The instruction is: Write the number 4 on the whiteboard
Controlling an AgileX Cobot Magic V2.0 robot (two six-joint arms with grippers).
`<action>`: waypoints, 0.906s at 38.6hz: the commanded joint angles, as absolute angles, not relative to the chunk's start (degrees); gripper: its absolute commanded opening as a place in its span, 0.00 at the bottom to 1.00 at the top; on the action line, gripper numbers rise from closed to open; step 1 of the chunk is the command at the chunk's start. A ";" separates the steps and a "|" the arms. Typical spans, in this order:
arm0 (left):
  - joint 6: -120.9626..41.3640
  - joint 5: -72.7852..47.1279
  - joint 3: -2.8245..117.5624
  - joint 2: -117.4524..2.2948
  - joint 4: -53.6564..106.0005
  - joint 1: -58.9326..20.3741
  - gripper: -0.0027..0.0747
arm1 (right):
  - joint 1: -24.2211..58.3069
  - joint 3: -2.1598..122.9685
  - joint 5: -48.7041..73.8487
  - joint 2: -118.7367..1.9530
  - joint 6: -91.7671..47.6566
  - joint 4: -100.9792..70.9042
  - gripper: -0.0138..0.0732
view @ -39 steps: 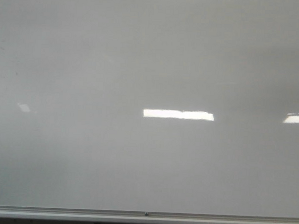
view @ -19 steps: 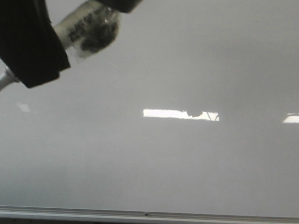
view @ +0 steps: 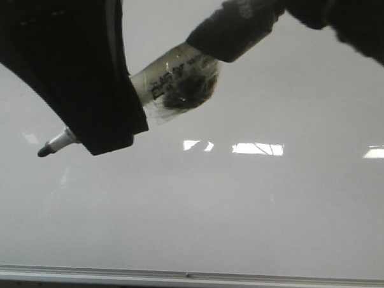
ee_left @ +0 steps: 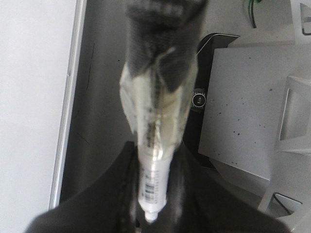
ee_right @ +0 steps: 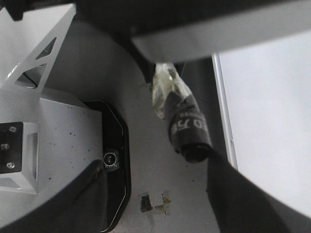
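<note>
Whiteboard (view: 240,216): glossy, unmarked, silver lower edge; number 4 not visible on it.
Left gripper (view: 85,101): closed on a tape-wrapped marker pen (view: 175,83), dark tip just past the fingers, above the board. Right gripper (ee_right: 155,194): fingers spread, holding nothing, near the pen's black rear end.

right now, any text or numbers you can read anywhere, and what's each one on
"0.5" or close to it: pale print on the marker's black cap, blurred, so not certain.
Black lettering on the marker's clear-taped barrel: too blurred to read.
Barcode-like print on the marker's white body: too small to read.
The whiteboard: nothing written, no number 4 yet.
</note>
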State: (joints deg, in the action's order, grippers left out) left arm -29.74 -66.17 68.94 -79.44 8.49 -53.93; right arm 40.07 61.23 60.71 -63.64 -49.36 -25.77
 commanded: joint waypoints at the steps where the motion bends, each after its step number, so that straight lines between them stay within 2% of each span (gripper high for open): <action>1: -29.30 -64.01 70.80 -77.89 9.37 -54.41 0.05 | 41.83 63.76 56.26 -65.09 -50.20 -28.09 0.69; 13: -29.30 -64.01 70.80 -77.89 9.37 -54.41 0.05 | 42.40 63.83 49.43 -67.44 -50.20 -28.62 0.69; 35: -29.30 -62.13 70.80 -77.89 7.13 -54.41 0.05 | 42.51 63.83 50.90 -68.79 -50.15 -29.08 0.69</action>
